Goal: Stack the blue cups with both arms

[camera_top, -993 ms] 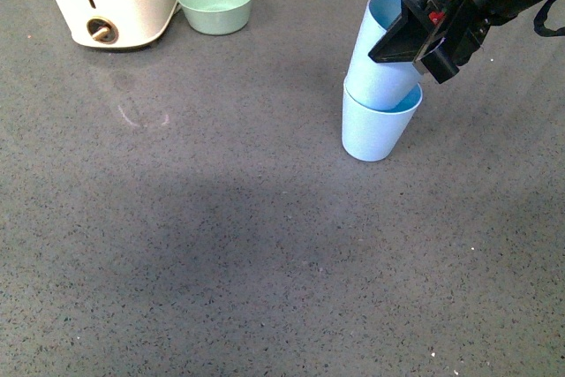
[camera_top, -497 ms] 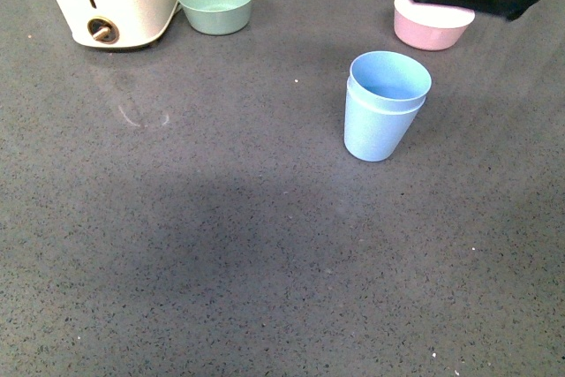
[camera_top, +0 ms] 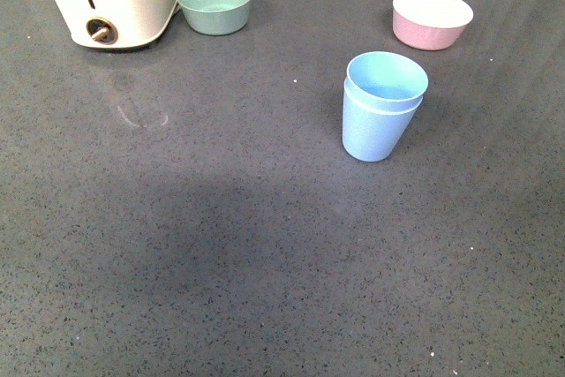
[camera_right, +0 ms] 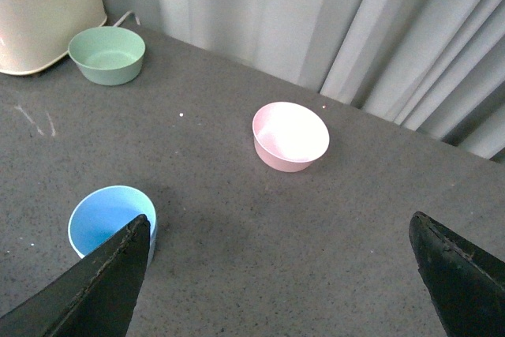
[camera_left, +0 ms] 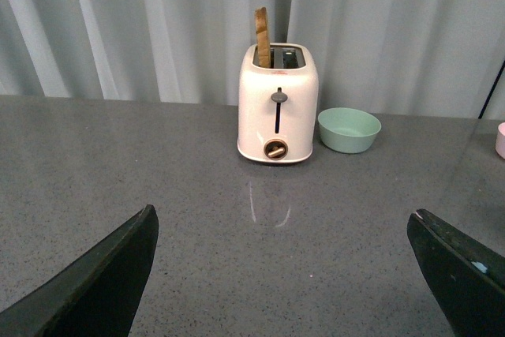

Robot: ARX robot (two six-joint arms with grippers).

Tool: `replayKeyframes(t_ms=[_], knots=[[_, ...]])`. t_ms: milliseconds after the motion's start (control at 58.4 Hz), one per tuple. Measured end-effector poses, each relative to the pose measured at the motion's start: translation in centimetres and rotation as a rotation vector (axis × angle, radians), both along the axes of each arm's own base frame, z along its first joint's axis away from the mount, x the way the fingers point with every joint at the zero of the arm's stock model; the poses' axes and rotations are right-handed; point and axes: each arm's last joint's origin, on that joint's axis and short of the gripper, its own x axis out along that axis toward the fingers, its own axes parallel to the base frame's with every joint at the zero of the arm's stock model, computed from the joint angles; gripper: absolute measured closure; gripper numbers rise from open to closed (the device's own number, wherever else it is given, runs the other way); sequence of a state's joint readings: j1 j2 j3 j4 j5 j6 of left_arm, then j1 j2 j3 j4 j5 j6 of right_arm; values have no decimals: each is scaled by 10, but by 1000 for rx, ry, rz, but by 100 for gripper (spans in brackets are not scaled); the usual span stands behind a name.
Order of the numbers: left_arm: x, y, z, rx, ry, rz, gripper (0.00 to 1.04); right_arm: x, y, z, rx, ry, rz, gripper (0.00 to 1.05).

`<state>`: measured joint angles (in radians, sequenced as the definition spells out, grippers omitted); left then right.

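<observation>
Blue cups [camera_top: 382, 105] sit nested and upright mid-table, near the pink bowl [camera_top: 432, 18]. I see both grippers, left [camera_left: 284, 274] and right [camera_right: 284, 274], spread wide and holding nothing. I judge stacking done; I would keep both arms well away.

No text, label, brand, number or sign can be read on anything in any of the three views.

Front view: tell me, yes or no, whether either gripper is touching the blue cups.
No. The blue cups stand nested and upright on the counter with no arm or gripper anywhere in that view.
</observation>
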<state>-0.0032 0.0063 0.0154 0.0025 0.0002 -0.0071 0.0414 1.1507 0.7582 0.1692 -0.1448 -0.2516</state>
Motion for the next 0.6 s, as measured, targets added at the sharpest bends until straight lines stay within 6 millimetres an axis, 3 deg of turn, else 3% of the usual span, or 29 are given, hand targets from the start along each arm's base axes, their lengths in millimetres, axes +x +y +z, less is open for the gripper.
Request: replayKeyframes(t_ms=[69,154,223,445,599], knots=[[0,0,0,0,0,0,9,-8,-2,-14,97,-130,-165,28],[0,0,0,0,0,0,9,-31,-12,-33,192,-205,-199,49],[0,0,0,0,0,0,9,-44,-15,-46,214,-208,-215,64],[0,0,0,0,0,0,9,-70,-15,-73,223,-187,-212,101],[0,0,0,0,0,0,9,-85,-15,-84,227,-192,-213,103]])
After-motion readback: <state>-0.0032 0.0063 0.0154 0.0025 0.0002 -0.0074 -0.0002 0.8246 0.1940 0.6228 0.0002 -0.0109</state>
